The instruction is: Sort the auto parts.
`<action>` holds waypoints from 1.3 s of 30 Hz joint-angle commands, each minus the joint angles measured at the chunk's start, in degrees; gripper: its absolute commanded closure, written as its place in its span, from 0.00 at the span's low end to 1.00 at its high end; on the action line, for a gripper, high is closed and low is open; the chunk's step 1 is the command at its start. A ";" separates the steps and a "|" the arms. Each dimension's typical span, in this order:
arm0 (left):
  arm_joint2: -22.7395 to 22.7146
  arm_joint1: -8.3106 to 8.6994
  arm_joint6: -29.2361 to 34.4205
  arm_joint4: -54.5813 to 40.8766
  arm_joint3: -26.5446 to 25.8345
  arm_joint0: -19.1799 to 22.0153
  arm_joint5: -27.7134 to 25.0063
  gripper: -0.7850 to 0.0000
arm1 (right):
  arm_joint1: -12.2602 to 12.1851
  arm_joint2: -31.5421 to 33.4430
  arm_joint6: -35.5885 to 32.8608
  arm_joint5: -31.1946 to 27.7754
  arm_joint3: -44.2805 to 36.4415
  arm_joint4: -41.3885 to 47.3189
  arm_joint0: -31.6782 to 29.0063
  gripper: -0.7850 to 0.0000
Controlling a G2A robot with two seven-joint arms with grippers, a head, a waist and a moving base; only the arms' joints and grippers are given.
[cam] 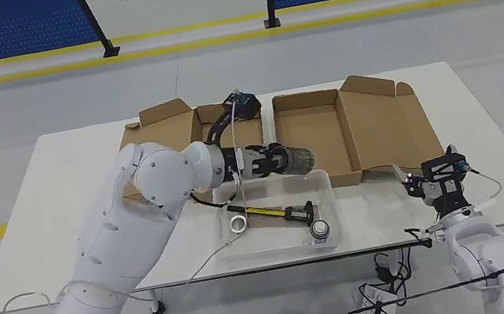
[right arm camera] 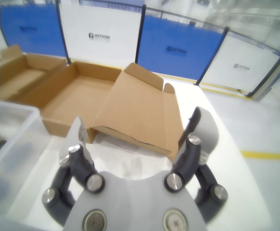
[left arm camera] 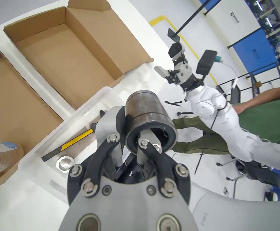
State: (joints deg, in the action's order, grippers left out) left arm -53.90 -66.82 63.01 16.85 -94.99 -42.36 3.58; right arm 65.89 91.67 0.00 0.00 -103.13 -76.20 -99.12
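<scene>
Top view: you have the left hand (cam: 280,160) clamped on a dark steel cylindrical sleeve (cam: 301,157). In the left wrist view one finger (left arm camera: 149,136) sits inside the bore and the other presses on the outer wall. The sleeve is held off the white table (cam: 85,186), above the far rim of the clear plastic bin (cam: 231,252) and at the near corner of the right-hand open cardboard box (cam: 314,136). Its long axis lies roughly level, running along the table, closed end toward that box and open bore toward the wrist. Judged step: carrying a picked part to its box. Your next move calls for clearing the box wall, lowering, then releasing. The right hand (right arm camera: 136,120) hovers near the table's edge, fingers spread, holding nothing.
</scene>
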 commanded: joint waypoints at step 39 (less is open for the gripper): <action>15.78 -6.27 -1.17 23.72 18.86 11.31 25.61 1.00 | 0.00 0.00 0.00 0.00 0.00 0.00 0.00 0.00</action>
State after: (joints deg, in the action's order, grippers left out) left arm -38.12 -73.09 61.85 40.57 -76.12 -31.05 29.18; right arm 65.89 91.67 0.00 0.00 -103.13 -76.20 -99.12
